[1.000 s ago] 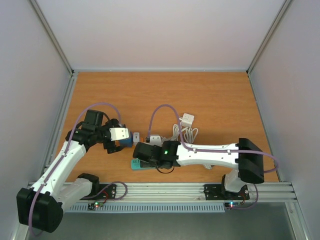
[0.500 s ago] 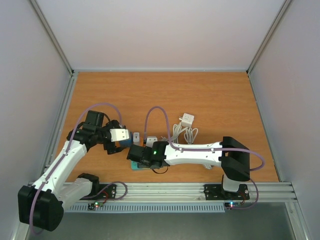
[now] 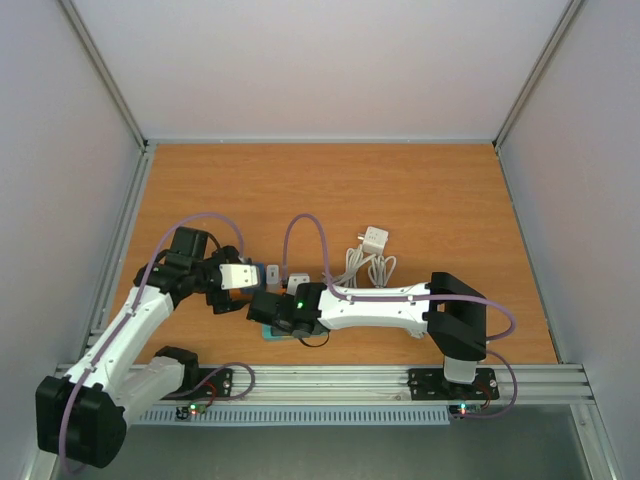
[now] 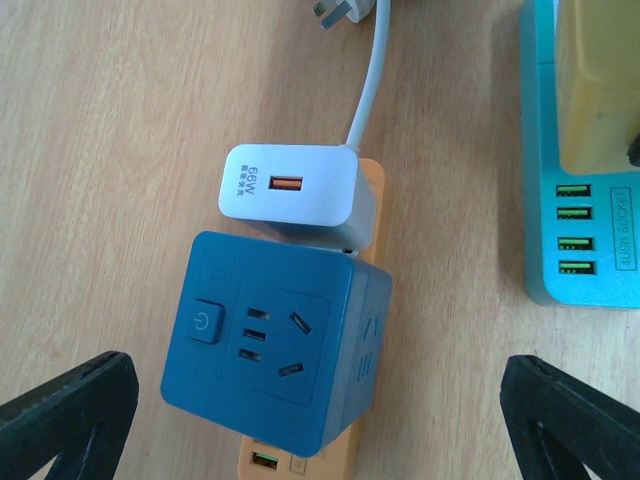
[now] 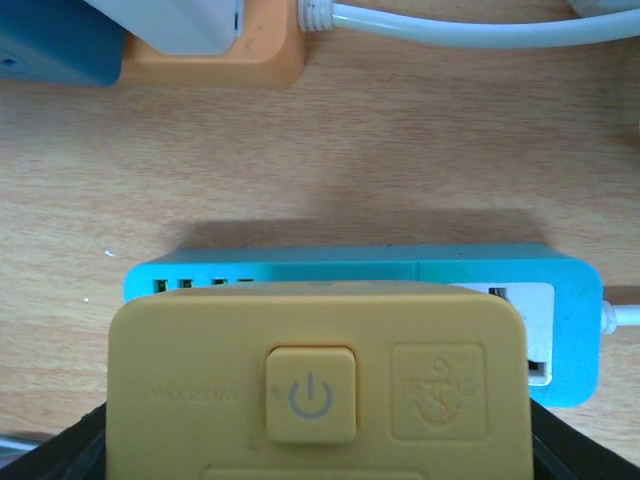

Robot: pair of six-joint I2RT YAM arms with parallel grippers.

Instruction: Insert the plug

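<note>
Clamping the yellow cube between the fingers of the right gripper, directly over the teal strip near the front of the table. Judging the insertion as under way rather than done, the cube's pins being hidden beneath it and the seating impossible to confirm. Holding the cube square to the strip, lining it up with one socket, pressing straight down without rocking. Watching for the strip sliding, with nothing bracing it on the smooth top. Hanging the left gripper with jaws spread wide and gripping nothing, above the blue cube sitting on the orange strip just beside a white charger; possibly worth bringing across to pin the teal strip.

Working on flat wood-grain laminate, with a white cable trailing away from the orange strip. Standing inside pale walls on three sides, with an aluminium rail running along the near edge.
</note>
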